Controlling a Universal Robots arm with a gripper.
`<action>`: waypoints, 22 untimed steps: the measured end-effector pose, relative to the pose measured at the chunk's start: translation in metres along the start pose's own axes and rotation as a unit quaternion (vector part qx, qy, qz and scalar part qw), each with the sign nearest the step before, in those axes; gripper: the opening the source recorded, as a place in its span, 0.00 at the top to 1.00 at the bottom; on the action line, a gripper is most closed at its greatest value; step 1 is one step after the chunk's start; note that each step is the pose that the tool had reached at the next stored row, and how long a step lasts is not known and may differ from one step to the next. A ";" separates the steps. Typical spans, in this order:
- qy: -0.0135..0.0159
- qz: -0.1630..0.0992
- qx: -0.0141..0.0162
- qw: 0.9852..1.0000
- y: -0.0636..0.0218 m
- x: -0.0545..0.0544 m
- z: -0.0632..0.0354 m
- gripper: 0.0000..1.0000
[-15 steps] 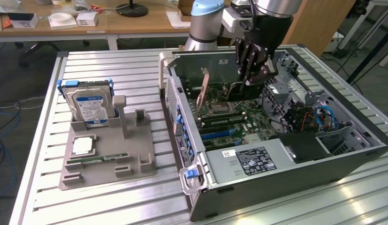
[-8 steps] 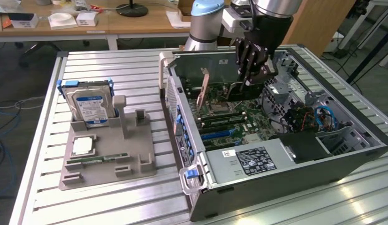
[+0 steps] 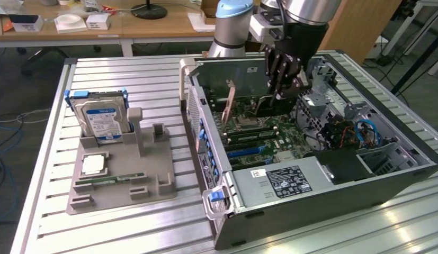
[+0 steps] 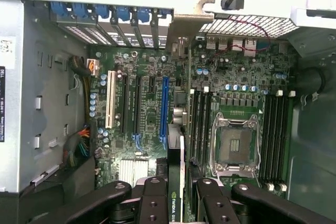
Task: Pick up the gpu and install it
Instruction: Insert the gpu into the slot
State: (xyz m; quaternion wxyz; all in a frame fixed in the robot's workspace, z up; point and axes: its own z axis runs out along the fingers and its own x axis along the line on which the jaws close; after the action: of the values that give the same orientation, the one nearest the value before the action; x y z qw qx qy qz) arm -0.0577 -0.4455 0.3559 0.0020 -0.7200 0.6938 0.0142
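On your slatted metal desk (image 3: 119,74) the open computer case (image 3: 332,206) lay on its side, and over its motherboard (image 4: 142,66) your pincer (image 3: 281,92) was clenched on the gpu (image 4: 176,179), held edge-on near the blue expansion slot (image 4: 164,111).

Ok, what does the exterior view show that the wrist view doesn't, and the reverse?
Exterior view adds the grey moulded parts tray holding the silver, blue-labelled hard drive, on the slatted metal table beside the open dark computer case. Wrist view adds the grip: the thin black gpu card, edge-on, clamped by the black gripper. Shared: that case, its green motherboard and the gripper.
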 end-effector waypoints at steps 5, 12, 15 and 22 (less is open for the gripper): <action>0.000 0.000 0.000 1.000 -0.0001 0.000 0.0090 0.74; 0.000 0.000 0.000 1.000 -0.0003 0.000 0.0186 0.74; 0.000 0.000 0.000 1.000 -0.0003 0.000 0.0188 0.74; 0.000 0.000 0.000 1.000 -0.0005 0.000 0.0253 0.74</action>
State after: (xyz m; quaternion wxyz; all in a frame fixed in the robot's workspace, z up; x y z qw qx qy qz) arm -0.0577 -0.4447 0.3306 0.0020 -0.7200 0.6938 0.0143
